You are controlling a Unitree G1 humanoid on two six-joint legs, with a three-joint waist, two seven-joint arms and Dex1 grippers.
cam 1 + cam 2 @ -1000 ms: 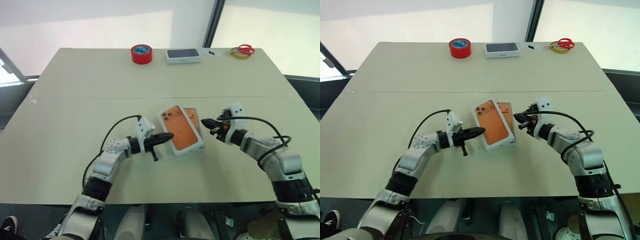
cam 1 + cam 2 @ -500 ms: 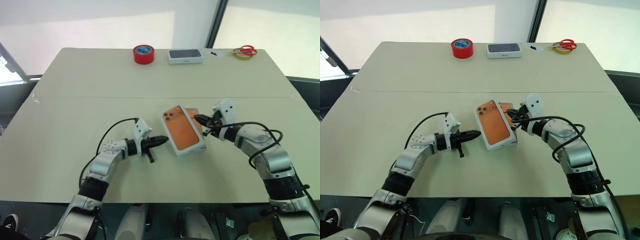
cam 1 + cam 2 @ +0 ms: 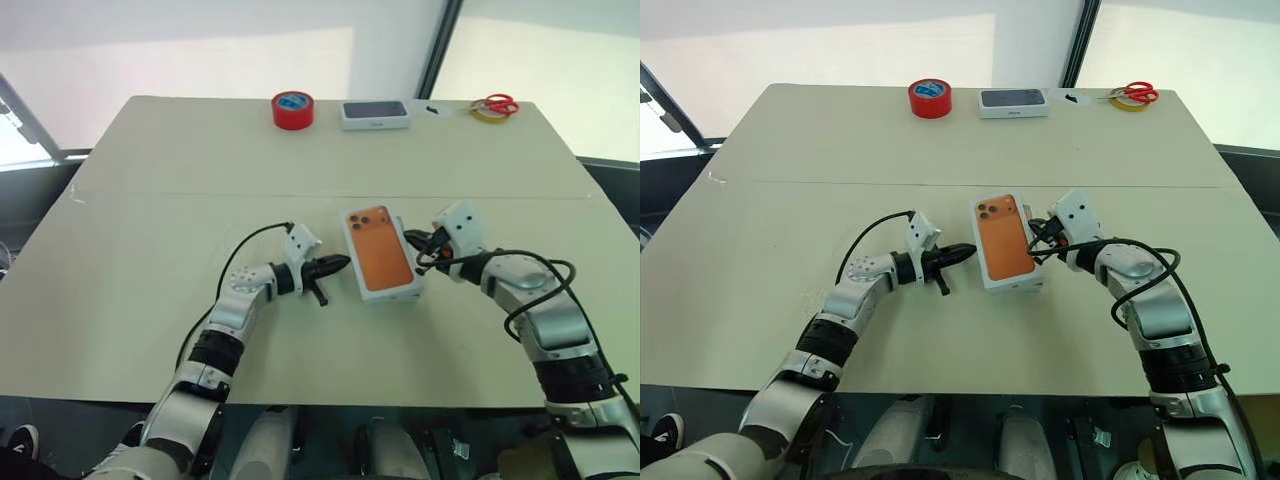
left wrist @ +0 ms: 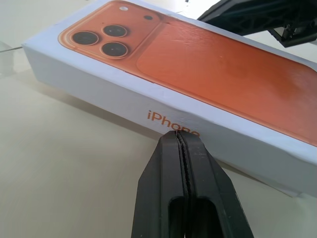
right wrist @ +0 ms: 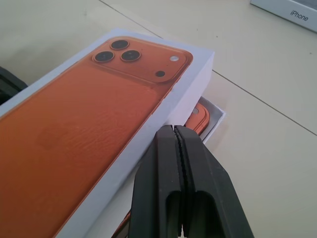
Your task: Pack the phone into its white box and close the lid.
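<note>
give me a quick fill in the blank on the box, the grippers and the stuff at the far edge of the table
1. The lid sits askew on the white box, showing a corner of the ____ phone.
2. Left gripper and right gripper are both ____.
3. The tape roll at the far edge is ____.

Missing words: orange; shut; red

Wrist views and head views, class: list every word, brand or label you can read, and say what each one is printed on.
"iPhon": orange letters on the lid's white side wall; the rest is hidden behind the left end effector.
"iPhone": grey letters on the side of the second white box at the table's far edge.
Red tape roll: label too small to read.
</note>
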